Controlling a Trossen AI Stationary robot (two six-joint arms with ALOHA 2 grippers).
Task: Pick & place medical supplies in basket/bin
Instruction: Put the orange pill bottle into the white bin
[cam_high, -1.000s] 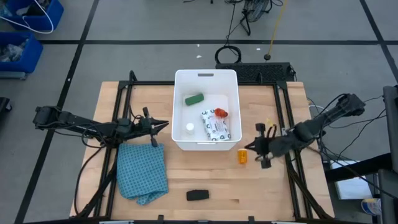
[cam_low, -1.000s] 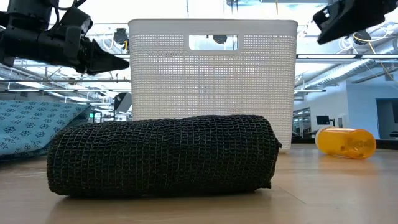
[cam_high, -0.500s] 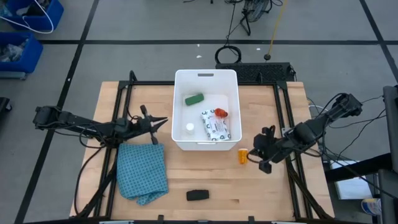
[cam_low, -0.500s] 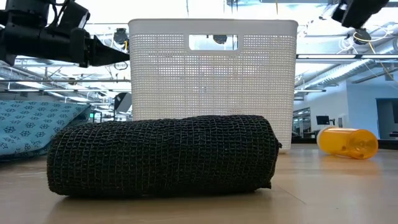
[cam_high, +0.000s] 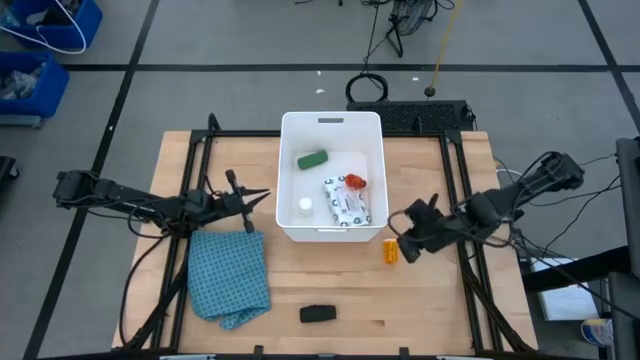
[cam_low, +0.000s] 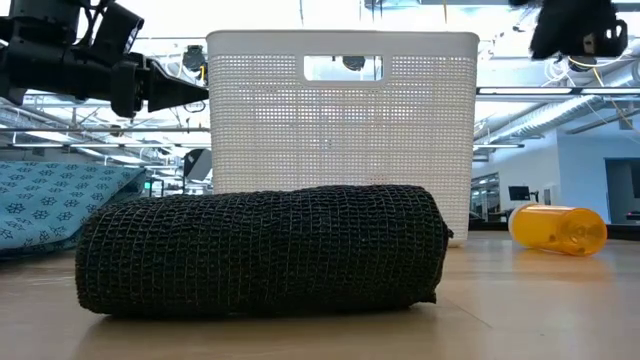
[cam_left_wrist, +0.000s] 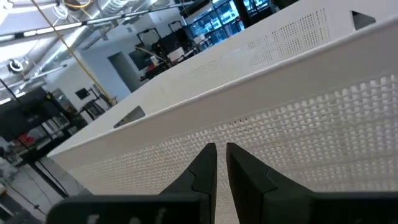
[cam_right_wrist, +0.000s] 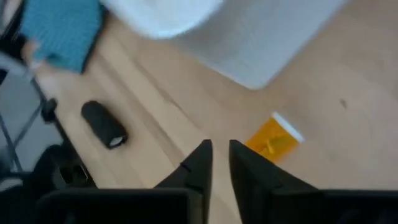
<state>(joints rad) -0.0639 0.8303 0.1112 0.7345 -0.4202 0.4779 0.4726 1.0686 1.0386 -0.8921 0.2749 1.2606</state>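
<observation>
1. Large white rectangular plastic tub (cam_high: 331, 124) on the wooden tabletop (cam_high: 440, 310), holding a green oblong piece (cam_high: 312, 159), a flat white printed packet (cam_high: 342, 205) and a small orange-red piece (cam_high: 353, 181).
2. Orange pill bottle with white cap (cam_high: 389, 250), lying just beside the tub's near right corner.
3. Black oblong piece (cam_high: 317, 314), well in front of the tub; blue checked cloth (cam_high: 230, 277) to the tub's front left.
4. Right hand (cam_high: 405, 240), fingers nearly closed, empty, above the bottle.
5. Left hand (cam_high: 262, 197), fingers nearly together, empty, beside the tub's left wall.

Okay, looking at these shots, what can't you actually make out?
- Low view: everything inside the white tub is hidden by its own wall.
- Low view: the black roll blocks the table behind it.
- High view: printing on the flat white packet is too small to read.
- Right wrist view: the orange pill bottle label is blurred.
- Low view: the right hand is cut off by the top edge.
</observation>
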